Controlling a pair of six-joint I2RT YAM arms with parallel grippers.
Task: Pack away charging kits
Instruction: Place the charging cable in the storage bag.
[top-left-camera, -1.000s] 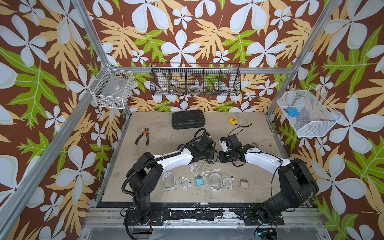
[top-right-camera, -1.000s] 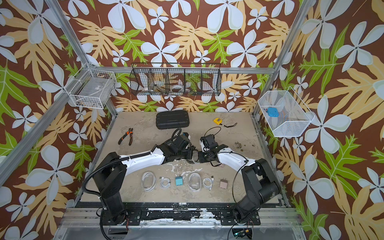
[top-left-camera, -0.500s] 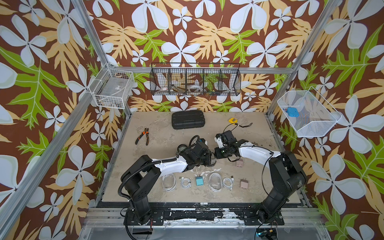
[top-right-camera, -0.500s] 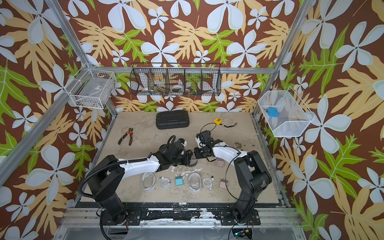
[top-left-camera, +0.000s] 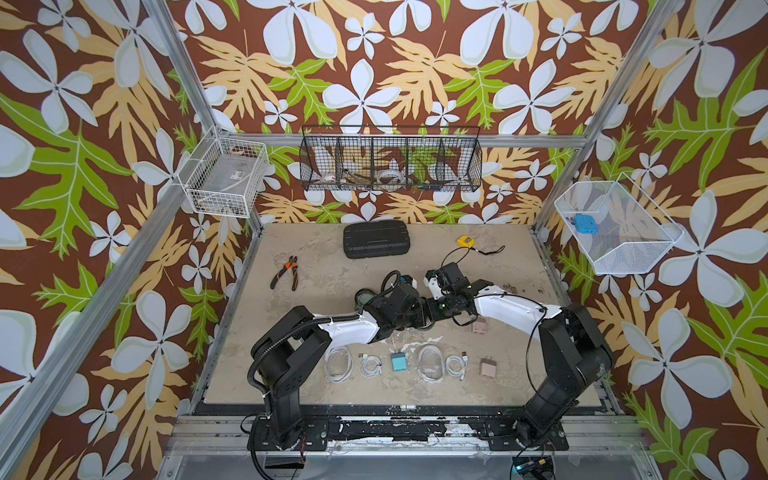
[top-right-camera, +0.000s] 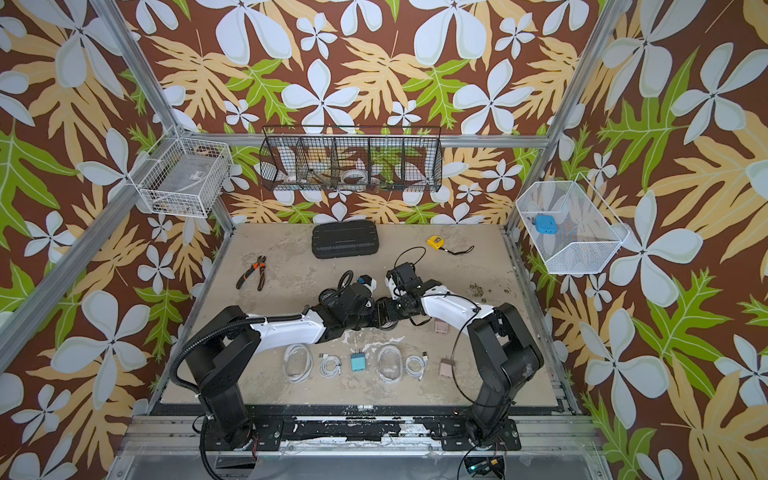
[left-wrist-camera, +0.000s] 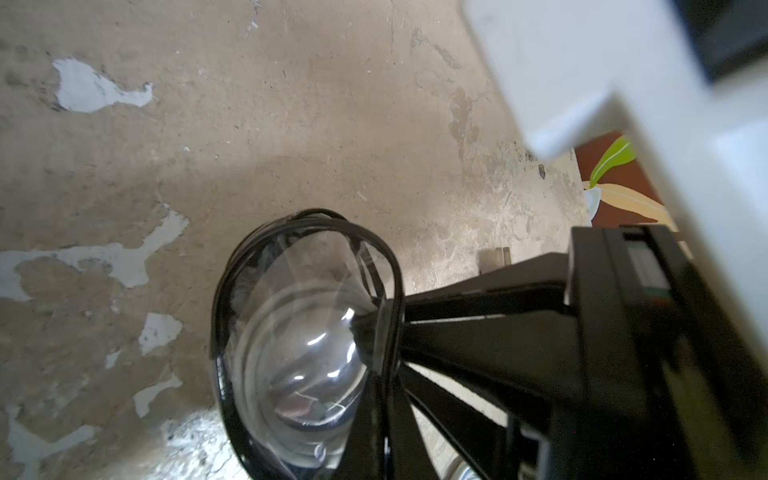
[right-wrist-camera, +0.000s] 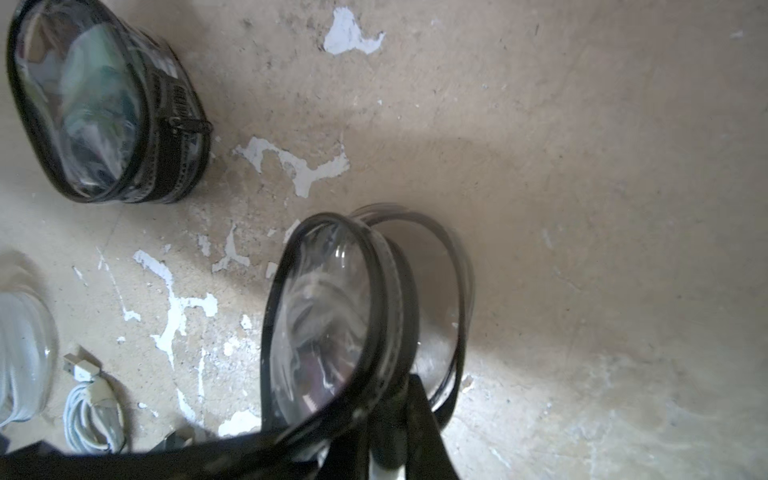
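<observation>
A black-rimmed clear oval case (left-wrist-camera: 299, 332) hangs just above the table, its two halves parted (right-wrist-camera: 328, 316). My left gripper (left-wrist-camera: 384, 415) is shut on its rim. My right gripper (right-wrist-camera: 386, 424) is shut on the rim from the opposite side. In both top views the two grippers meet at mid-table (top-left-camera: 424, 316) (top-right-camera: 380, 313) and hide the case. A second black-rimmed case (right-wrist-camera: 95, 108) lies zipped, with contents inside. Along the front lie two clear cases (top-left-camera: 338, 363) (top-left-camera: 431, 363), two white cables (top-left-camera: 370, 366) (top-left-camera: 457, 366), a teal plug (top-left-camera: 399, 362) and a pink plug (top-left-camera: 487, 368). Another pink plug (top-left-camera: 478, 327) lies by the right forearm.
A large black ribbed case (top-left-camera: 376, 245), pliers (top-left-camera: 286, 272) and a yellow tape measure (top-left-camera: 466, 241) lie toward the back. Wire baskets hang on the walls: white at left (top-left-camera: 224, 178), black at the back (top-left-camera: 390, 160), white at right (top-left-camera: 615, 232) holding a blue block (top-left-camera: 584, 224).
The two grippers have drawn closer together at the table's middle. The right forearm has swung back, uncovering the pink plug beside it.
</observation>
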